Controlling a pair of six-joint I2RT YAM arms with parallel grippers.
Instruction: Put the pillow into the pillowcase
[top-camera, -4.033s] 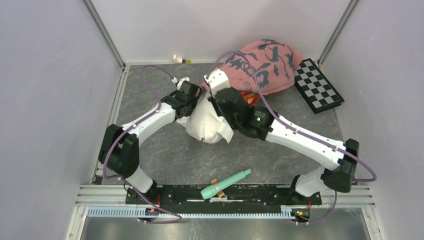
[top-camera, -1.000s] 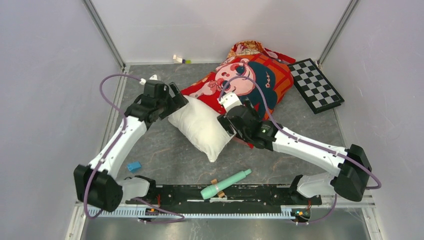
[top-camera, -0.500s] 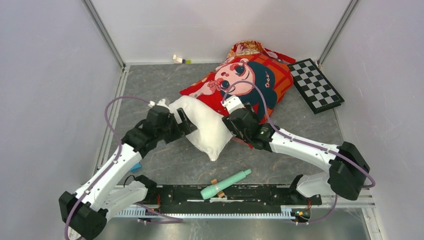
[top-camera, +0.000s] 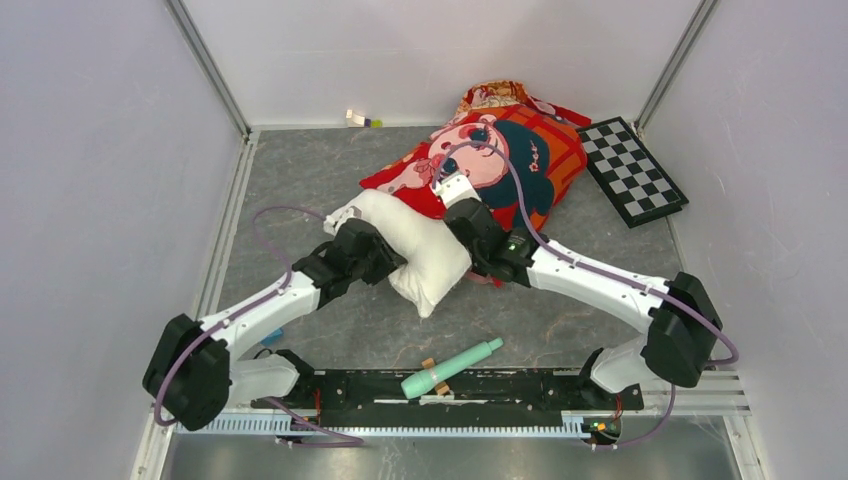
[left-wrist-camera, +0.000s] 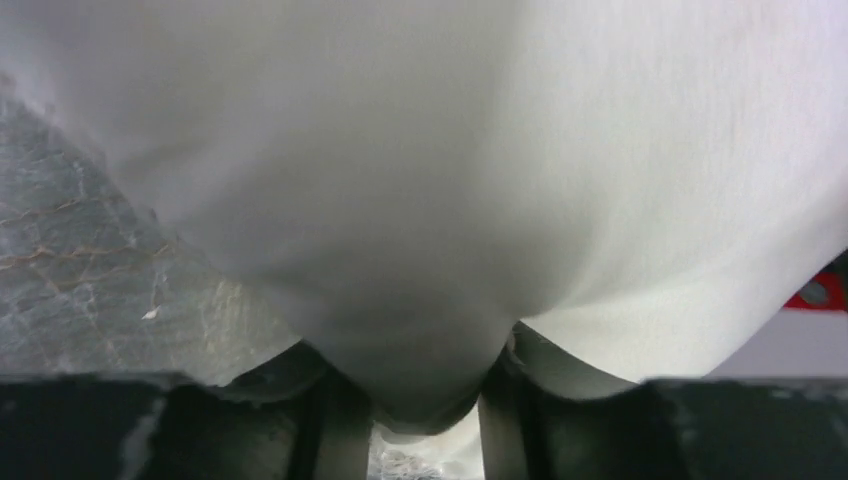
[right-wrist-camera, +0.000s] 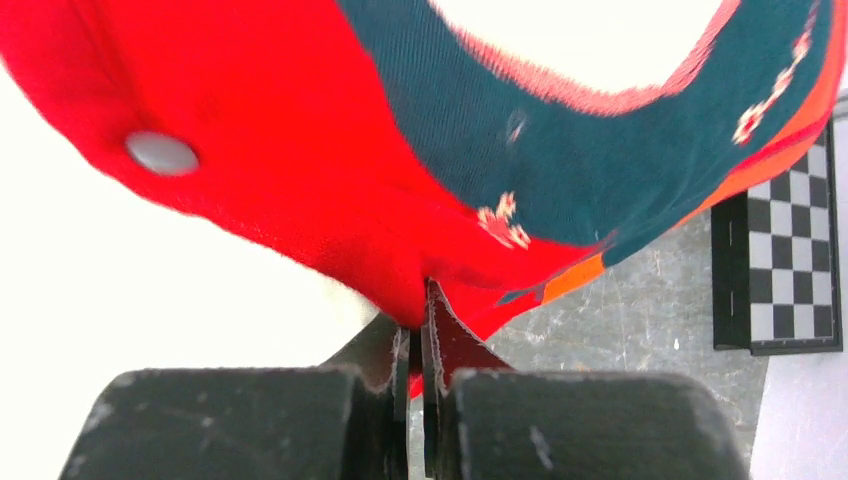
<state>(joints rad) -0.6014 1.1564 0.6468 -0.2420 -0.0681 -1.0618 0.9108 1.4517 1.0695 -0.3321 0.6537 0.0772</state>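
The white pillow (top-camera: 425, 255) lies mid-table, its far end against the mouth of the red-orange pillowcase (top-camera: 505, 160), whose cartoon face is turned up. My left gripper (top-camera: 385, 262) presses into the pillow's left side. In the left wrist view the pillow (left-wrist-camera: 450, 150) bulges between the fingers of the left gripper (left-wrist-camera: 425, 400), which pinch it. My right gripper (top-camera: 458, 205) sits at the pillowcase's near edge. In the right wrist view the right gripper (right-wrist-camera: 420, 335) is shut on a fold of the red pillowcase (right-wrist-camera: 400, 150), with the pillow (right-wrist-camera: 150, 280) at its left.
A black-and-white checkerboard (top-camera: 635, 170) lies at the back right, next to the pillowcase. A teal cylinder (top-camera: 450, 368) rests near the front rail. Small bits (top-camera: 362, 119) lie by the back wall. Walls enclose the table on three sides.
My left gripper opened, moved toward the front and is now closing on the pillow. My right gripper, open before, has shut on the pillowcase edge.
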